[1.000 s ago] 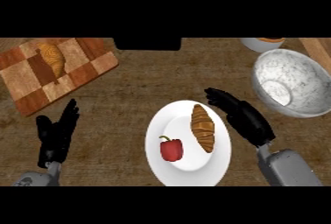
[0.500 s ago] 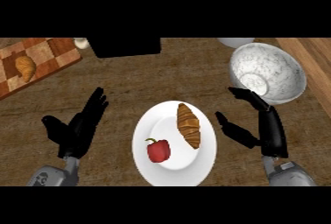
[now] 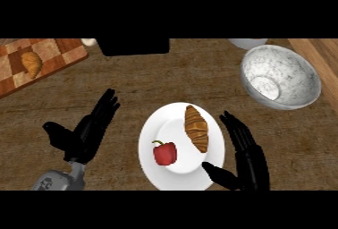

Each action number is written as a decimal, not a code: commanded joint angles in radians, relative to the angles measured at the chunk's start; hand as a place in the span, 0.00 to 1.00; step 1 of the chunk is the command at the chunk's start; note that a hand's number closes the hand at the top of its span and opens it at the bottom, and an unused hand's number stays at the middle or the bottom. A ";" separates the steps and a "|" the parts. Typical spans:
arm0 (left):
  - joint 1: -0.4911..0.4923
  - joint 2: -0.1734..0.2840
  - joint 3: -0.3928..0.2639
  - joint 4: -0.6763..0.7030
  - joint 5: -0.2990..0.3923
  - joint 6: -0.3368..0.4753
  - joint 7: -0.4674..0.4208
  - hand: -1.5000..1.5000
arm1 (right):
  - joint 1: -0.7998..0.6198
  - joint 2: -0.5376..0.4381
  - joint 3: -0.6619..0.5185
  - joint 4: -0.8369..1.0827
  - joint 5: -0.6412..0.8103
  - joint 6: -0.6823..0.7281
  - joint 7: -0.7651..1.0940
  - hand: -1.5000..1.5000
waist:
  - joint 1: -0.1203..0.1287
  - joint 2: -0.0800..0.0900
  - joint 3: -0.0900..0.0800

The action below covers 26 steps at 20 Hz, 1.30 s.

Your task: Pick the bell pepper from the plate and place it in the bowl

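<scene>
Bell pepper (image 3: 164, 153) sat on plate (image 3: 153, 132) beside croissant (image 3: 196, 128) | right hand (image 3: 246, 154) spread at plate's right rim | left hand (image 3: 89, 127) spread | bowl (image 3: 280, 77) at counter's far-right.

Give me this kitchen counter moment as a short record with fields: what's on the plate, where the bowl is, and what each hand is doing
plate: white, holds both foods
bell pepper: red, on the plate's lower left part
croissant: on the plate, up and right of the pepper
bowl: marbled, up and right of the plate, nothing seen inside
left hand: open, left of the plate, holds nothing
right hand: open, at the plate's right rim, holds nothing
cutting board: upper left, carries a second croissant
pepper moved: not yet
</scene>
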 commanded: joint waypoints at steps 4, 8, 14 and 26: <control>0.007 0.015 0.012 -0.008 0.019 -0.030 0.002 0.50 | 0.041 0.077 0.042 -0.039 0.324 0.175 0.387 0.00 | 0.015 0.007 -0.003; -0.015 0.004 -0.007 -0.030 0.015 -0.032 0.020 0.50 | 0.052 0.197 0.131 -0.079 0.458 0.370 0.620 0.00 | 0.033 0.010 0.003; -0.035 -0.011 -0.015 -0.012 -0.004 -0.034 0.014 0.50 | -0.067 0.309 0.244 -0.161 0.525 0.653 1.038 0.00 | 0.072 0.024 0.010; -0.015 0.004 0.006 -0.028 0.021 -0.086 0.007 0.50 | -0.124 0.311 0.186 -0.109 0.385 0.777 1.199 0.00 | 0.094 0.028 0.012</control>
